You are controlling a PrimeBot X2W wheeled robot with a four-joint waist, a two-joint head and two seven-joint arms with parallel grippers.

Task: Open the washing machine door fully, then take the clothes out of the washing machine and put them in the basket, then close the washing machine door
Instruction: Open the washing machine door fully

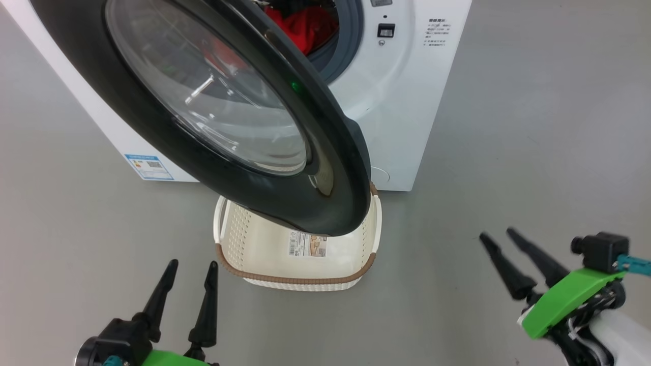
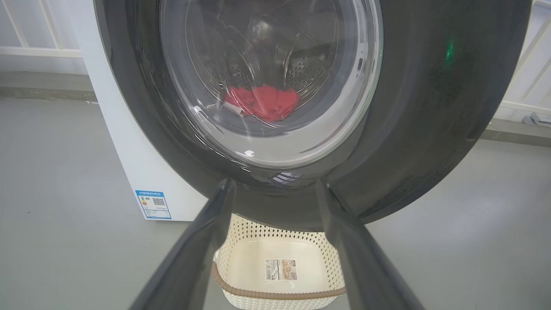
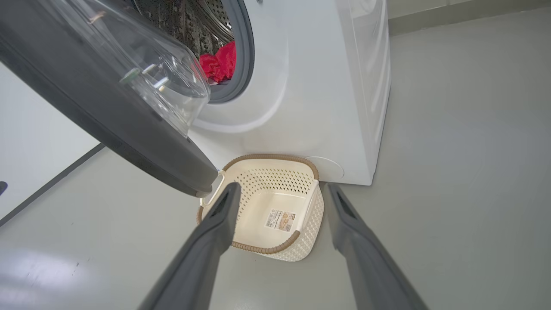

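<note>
Door (image 1: 341,168) half-open at frame centre, hiding the far half of the basket (image 1: 300,278); red clothes (image 1: 305,25) partly visible in the drum, upper centre. Left claw (image 1: 194,263) and right claw (image 1: 496,232) spread, empty, lower corners.

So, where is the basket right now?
In the head view the basket stands on the floor at lower centre, close in front of the washing machine and partly under the lower edge of its open door.

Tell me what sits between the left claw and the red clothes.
The washing machine door. In the left wrist view, the clothes show through its glass, beyond the left claw.
</note>
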